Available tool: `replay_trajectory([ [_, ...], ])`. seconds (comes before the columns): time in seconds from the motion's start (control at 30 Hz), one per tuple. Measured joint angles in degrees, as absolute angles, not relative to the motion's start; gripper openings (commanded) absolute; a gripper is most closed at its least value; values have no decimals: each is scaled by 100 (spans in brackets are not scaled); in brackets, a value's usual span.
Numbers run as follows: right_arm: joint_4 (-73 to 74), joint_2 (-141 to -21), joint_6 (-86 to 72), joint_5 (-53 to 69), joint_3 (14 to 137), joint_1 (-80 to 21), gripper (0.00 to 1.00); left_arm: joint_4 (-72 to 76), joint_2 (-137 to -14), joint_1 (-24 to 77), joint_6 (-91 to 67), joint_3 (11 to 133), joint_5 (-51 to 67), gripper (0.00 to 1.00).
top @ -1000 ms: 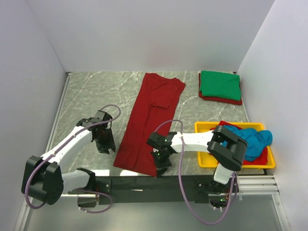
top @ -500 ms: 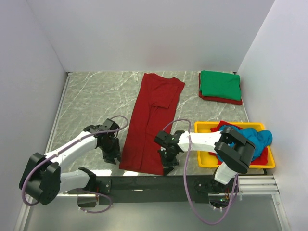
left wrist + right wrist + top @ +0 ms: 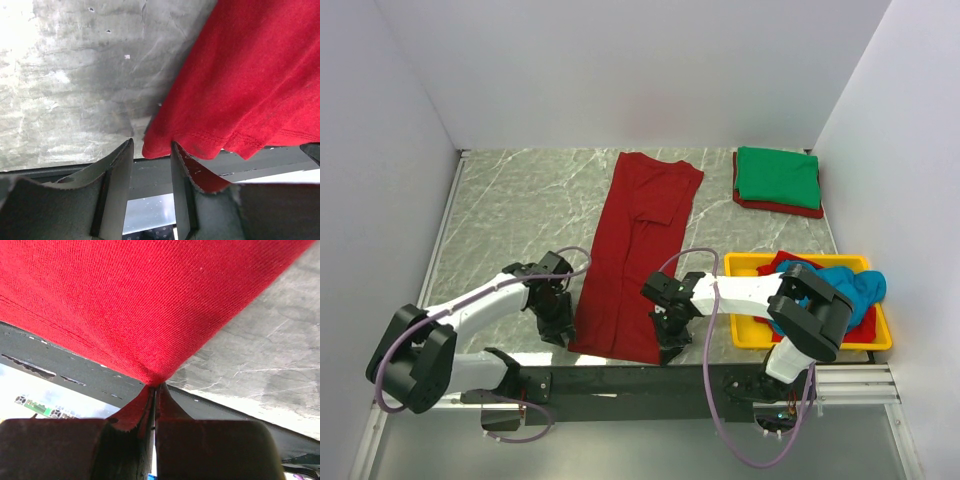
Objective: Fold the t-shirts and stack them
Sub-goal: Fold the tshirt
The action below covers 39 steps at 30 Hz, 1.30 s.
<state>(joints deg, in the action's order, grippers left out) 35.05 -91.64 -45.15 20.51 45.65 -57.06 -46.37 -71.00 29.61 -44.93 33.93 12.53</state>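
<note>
A long dark red t-shirt [image 3: 635,240] lies folded lengthwise down the middle of the table, its hem at the near edge. My right gripper [image 3: 670,345] is shut on the hem's near right corner; in the right wrist view the cloth [image 3: 150,300] fans out from the pinched tips [image 3: 155,386]. My left gripper [image 3: 558,325] is at the near left corner, open. In the left wrist view that corner [image 3: 150,146] sits just between the fingertips [image 3: 151,150], and the rest of the shirt [image 3: 250,75] spreads to the right.
A folded green t-shirt [image 3: 777,176] lies on a folded dark red one [image 3: 780,208] at the back right. A yellow tray [image 3: 745,268] at the right holds a crumpled teal blue shirt [image 3: 845,290] and red cloth. The table's dark front rail [image 3: 620,378] runs just below both grippers.
My left gripper has moved right and nearer, up to the shirt's near left corner. The right gripper carried its corner slightly right, then held still.
</note>
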Motion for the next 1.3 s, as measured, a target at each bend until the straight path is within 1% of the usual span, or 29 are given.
replay_trajectory([
  [0.2,3503,-9161,-4515,2051,4565,-5706,0,-4593,-7227,2989,-4495,3393,1234,40],
  [0.37,3500,-9161,-4515,2053,4565,-5706,0,-4565,-7365,3050,-4519,3393,1205,36],
  [0.4,3500,-9161,-4517,2053,4565,-5706,0,-4565,-7391,3063,-4532,3393,1194,33],
  [0.43,3500,-9161,-4517,2053,4563,-5706,0,-4565,-7413,3074,-4541,3393,1181,27],
  [0.57,3494,-9161,-4525,2056,4560,-5706,0,-4560,-7487,3098,-4602,3393,1164,24],
  [0.6,3487,-9153,-4534,2056,4552,-5706,0,-4558,-7496,3105,-4604,3393,1164,22],
  [0.7,3465,-9113,-4539,2053,4517,-5706,0,-4547,-7500,3122,-4633,3393,1173,12],
  [0.73,3454,-9098,-4543,2053,4499,-5706,0,-4543,-7502,3129,-4630,3395,1177,6],
  [0.8,3454,-9072,-4552,2045,4486,-5706,0,-4543,-7502,3135,-4633,3400,1192,1],
  [1.07,3726,-8879,-4536,1914,4525,-5706,0,-4604,-7354,3173,-4622,3450,1164,0],
  [1.3,4215,-8425,-4613,1861,4932,-5706,0,-5148,-6700,3181,-4635,4294,742,0],
])
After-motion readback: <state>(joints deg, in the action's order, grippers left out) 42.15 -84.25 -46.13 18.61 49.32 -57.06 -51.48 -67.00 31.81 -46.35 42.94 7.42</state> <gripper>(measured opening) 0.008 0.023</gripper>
